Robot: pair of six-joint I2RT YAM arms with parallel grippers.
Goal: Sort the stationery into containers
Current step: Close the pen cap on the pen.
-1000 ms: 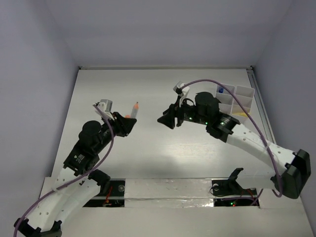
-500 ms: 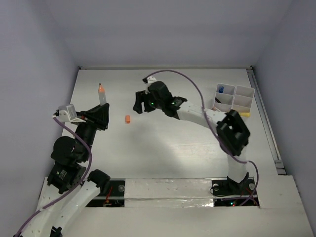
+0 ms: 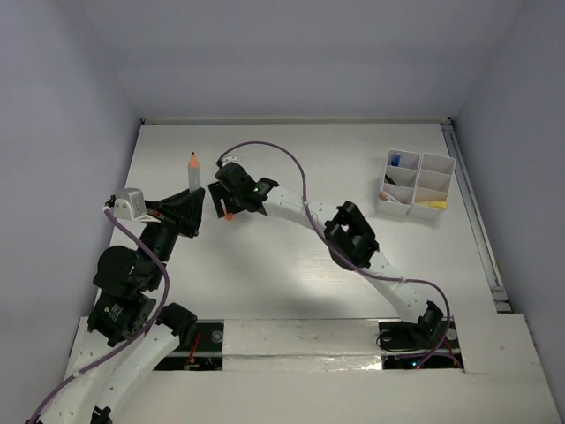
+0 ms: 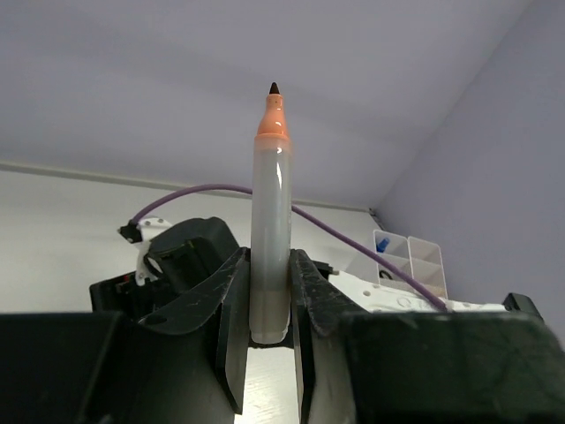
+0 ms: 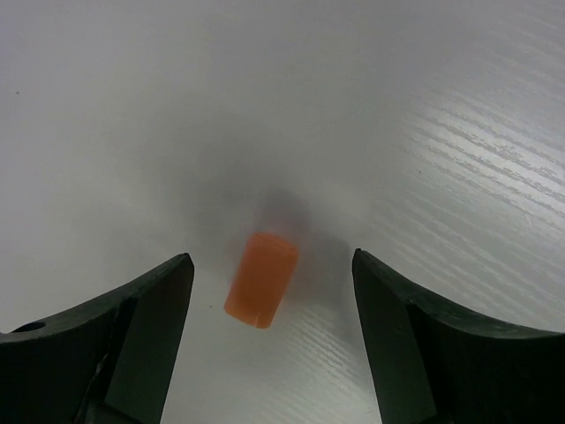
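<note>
Straddling the orange cap [image 5: 261,279], the right pincer [image 5: 269,261] stood apart.
Bare surface [image 5: 441,132] showed either side of it; left pincer [image 4: 269,265] clamped the upright marker [image 4: 270,203].

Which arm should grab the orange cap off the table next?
Right. The right gripper is open above the cap, one finger on either side of it. The left gripper is shut on the uncapped marker.

The marker [image 4: 270,231] stands upright in my left gripper [image 4: 270,296] at left, the cap [image 5: 261,279] lies on the table [image 3: 265,276] between the fingers [image 5: 146,322] of my right gripper [image 5: 269,260] just beside it, and the tray [image 3: 436,162] sits well apart at right.
</note>
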